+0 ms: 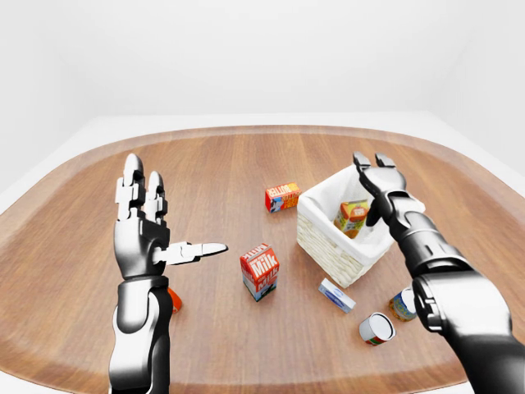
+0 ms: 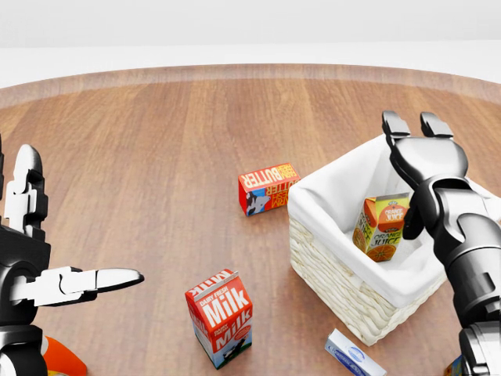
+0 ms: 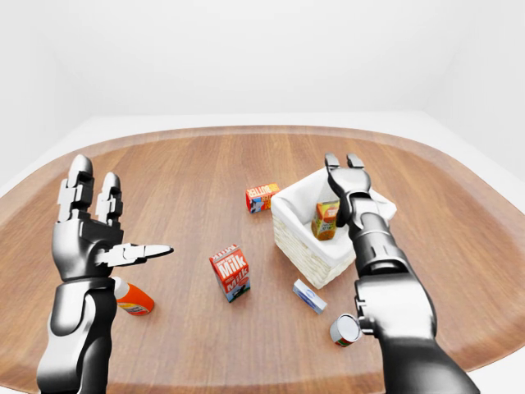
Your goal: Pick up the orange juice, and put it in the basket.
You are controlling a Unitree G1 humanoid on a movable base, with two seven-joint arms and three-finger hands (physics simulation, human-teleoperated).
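The orange juice carton (image 2: 381, 225) stands inside the white-lined wicker basket (image 2: 337, 258), at the right of the head view. My right hand (image 2: 419, 168) hovers over the basket just right of the carton, fingers spread and open, not touching it. My left hand (image 1: 152, 226) is raised at the left of the left-eye view, open and empty, thumb pointing right.
A milk carton (image 2: 220, 317) stands left of the basket. A butter box (image 2: 268, 188) lies above it. A small blue-white box (image 2: 354, 354), two cans (image 1: 377, 328) (image 1: 403, 304) and an orange bottle (image 3: 131, 298) lie on the straight-edged wooden table (image 1: 246, 164).
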